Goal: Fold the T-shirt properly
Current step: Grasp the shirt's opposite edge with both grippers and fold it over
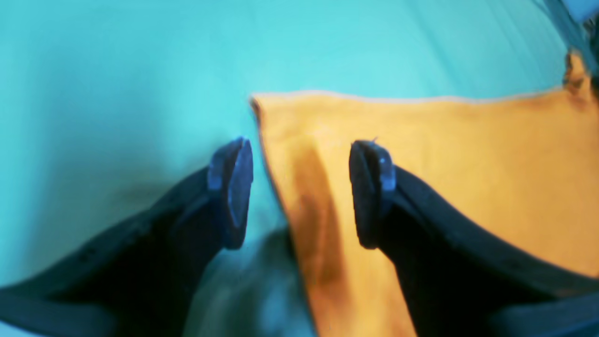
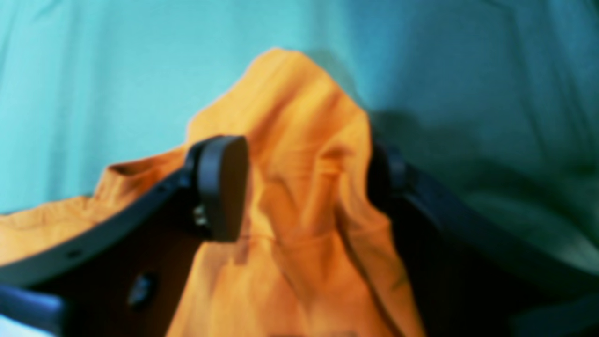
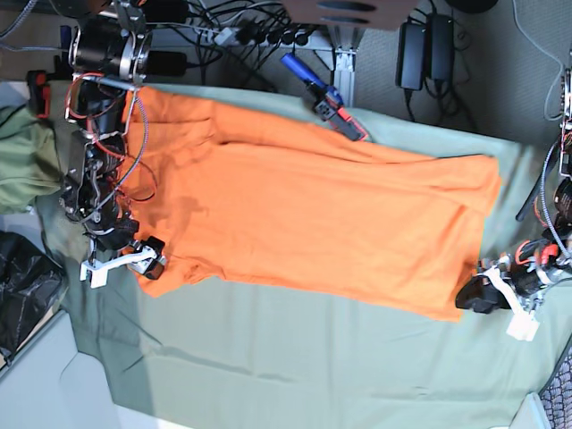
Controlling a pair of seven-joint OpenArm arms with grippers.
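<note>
The orange T-shirt (image 3: 304,214) lies spread on the grey-green table cloth (image 3: 268,357), its length running left to right. My left gripper (image 3: 478,295) is at the shirt's near right corner. In the left wrist view the left gripper (image 1: 302,192) is open, and the shirt's corner edge (image 1: 421,178) lies between its fingers. My right gripper (image 3: 147,259) is at the shirt's near left corner. In the right wrist view the right gripper (image 2: 304,182) is open, with a raised bunch of orange cloth (image 2: 299,154) between its jaws and draping against the right finger.
An olive-green garment (image 3: 22,156) lies at the left edge, with a black bag (image 3: 22,286) below it. A blue and red tool (image 3: 326,96) rests at the shirt's far edge. Cables and power bricks (image 3: 420,40) lie beyond the table.
</note>
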